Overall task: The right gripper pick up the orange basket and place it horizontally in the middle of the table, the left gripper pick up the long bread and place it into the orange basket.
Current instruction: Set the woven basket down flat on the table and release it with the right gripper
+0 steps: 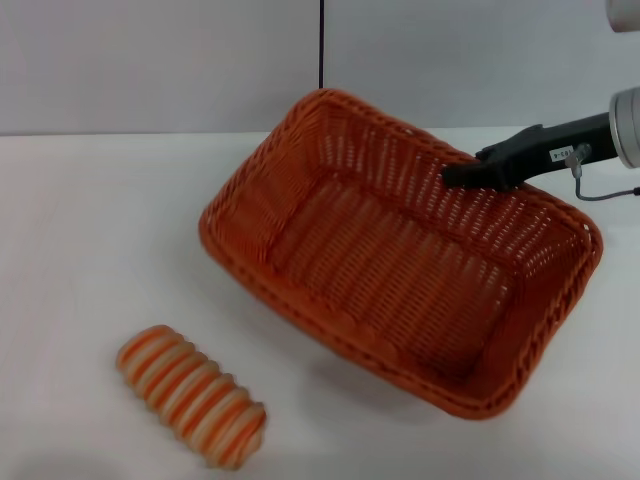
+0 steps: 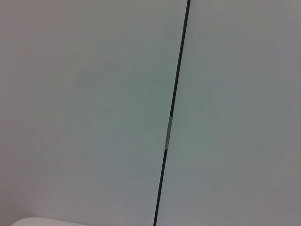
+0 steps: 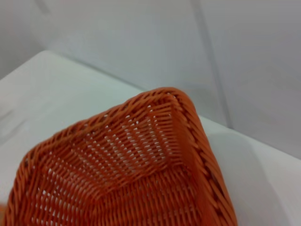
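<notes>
Basket in hand, bread not yet touched

The basket (image 1: 400, 265) is held tilted above the counter (image 1: 90, 240), its far rim pinched by the right gripper (image 1: 455, 174); it is not yet set down. The bread (image 1: 192, 396) lies near the front-left. The left gripper is unseen.

pale grey wall (image 1: 150, 60), dark vertical seam (image 1: 322, 45)

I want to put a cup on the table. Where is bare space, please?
The table is bare at the far left, behind the long bread, and along the near edge between it and the orange basket. The right side is crowded: the right gripper grips the basket's far rim.
</notes>
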